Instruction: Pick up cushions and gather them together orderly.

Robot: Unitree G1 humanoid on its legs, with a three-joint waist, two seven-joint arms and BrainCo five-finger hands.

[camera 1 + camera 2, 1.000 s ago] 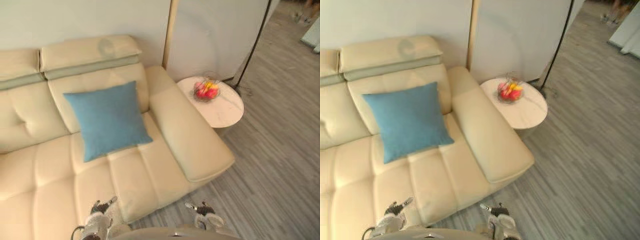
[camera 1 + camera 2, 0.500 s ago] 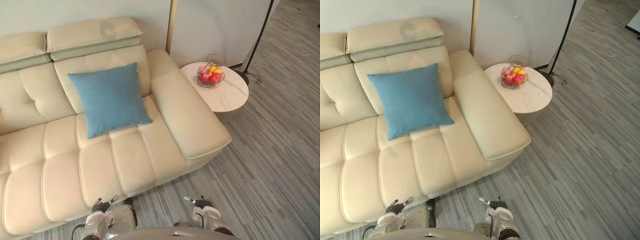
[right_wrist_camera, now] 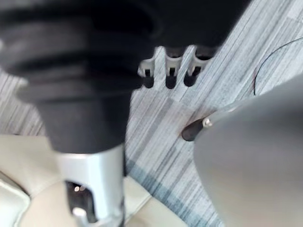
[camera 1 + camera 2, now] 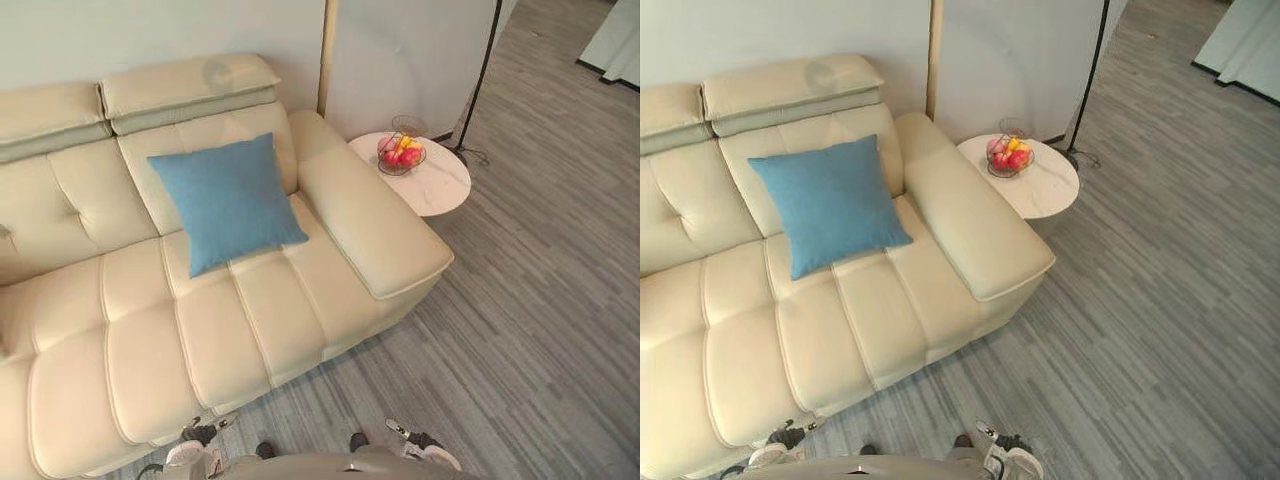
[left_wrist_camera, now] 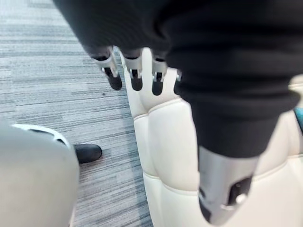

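Viewpoint farther back; cushion (image 4: 228, 200) on sofa (image 4: 200, 340)

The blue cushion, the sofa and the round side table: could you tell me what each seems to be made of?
Blue cushion: woven fabric, matte, no shine.
Sofa: cream leather or imitation leather, by its smooth, faintly glossy, stitched panels.
Side table: white top with faint grey veins, probably marble or a marble-look finish.

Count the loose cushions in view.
1. The blue cushion leans on the backrest of the cream sofa, on the seat next to the armrest. The sofa runs past the view's left edge, so others may be out of sight.
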